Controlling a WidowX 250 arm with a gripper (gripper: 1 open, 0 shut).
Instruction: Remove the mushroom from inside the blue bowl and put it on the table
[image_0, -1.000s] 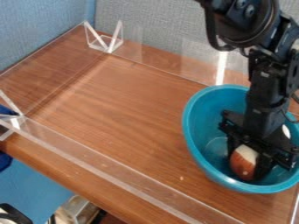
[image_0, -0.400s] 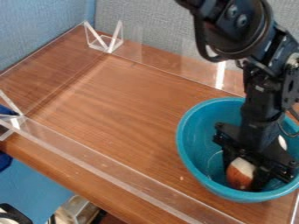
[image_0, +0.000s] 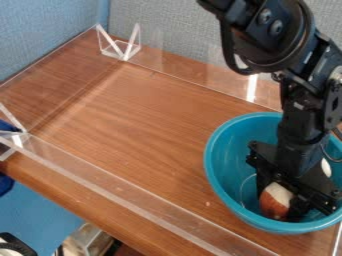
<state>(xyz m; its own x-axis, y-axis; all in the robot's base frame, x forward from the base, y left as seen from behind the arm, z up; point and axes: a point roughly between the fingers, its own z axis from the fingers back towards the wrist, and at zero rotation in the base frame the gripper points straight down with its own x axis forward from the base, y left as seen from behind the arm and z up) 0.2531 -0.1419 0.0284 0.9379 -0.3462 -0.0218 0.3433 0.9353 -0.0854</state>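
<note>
Now the gripper (image_0: 281, 192) is closed on the mushroom (image_0: 277, 198), down inside the bowl (image_0: 230, 148); the bare table (image_0: 127, 110) lies off to the left.

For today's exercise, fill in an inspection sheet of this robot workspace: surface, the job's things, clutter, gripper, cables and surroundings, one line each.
Surface: brown wood-grain table, bare apart from the bowl, edged by clear acrylic walls.
Job's things: blue bowl at the table's right near corner; mushroom inside it, not yet on the table.
Clutter: nothing seen.
Gripper: gripper pointing down into the bowl, shut on the mushroom.
Cables: black cables looping along the robot arm.
Surroundings: blue-grey backdrop behind the table.
</note>
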